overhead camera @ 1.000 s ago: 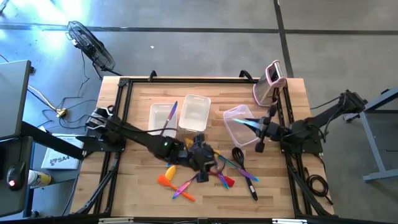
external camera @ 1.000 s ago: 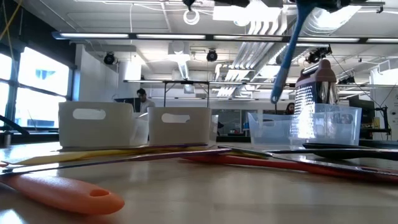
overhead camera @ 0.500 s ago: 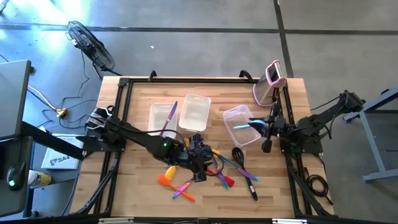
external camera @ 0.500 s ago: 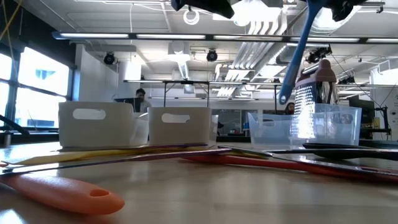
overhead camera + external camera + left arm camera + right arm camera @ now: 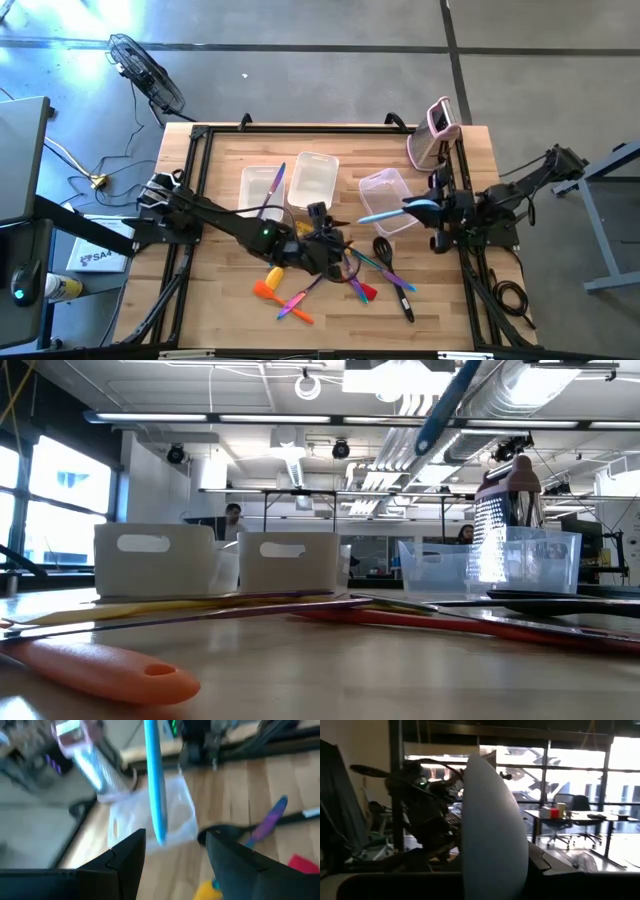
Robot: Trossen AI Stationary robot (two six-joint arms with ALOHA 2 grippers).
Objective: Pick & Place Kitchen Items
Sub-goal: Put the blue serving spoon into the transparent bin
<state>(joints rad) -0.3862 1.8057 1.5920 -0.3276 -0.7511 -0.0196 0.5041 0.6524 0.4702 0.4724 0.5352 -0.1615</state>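
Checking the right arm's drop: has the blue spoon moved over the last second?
Yes. The blue spoon, shut in the right gripper, has swung from pointing down into the right tub to lying nearly level above the tub's near edge, handle toward the left gripper.

- You've got a light wood-plank table (image 5: 220, 300) with a black frame along its edges.
- Three clear tubs on it: two (image 5: 262, 188) (image 5: 312, 181) side by side toward the back, a third (image 5: 385, 200) right of them.
- Pink-and-white gadget (image 5: 432, 133) stands at the back right corner.
- Your utensil pile (image 5: 345, 275) lies front-centre: orange spatula (image 5: 268, 290), purple, red and black pieces, overlapping.
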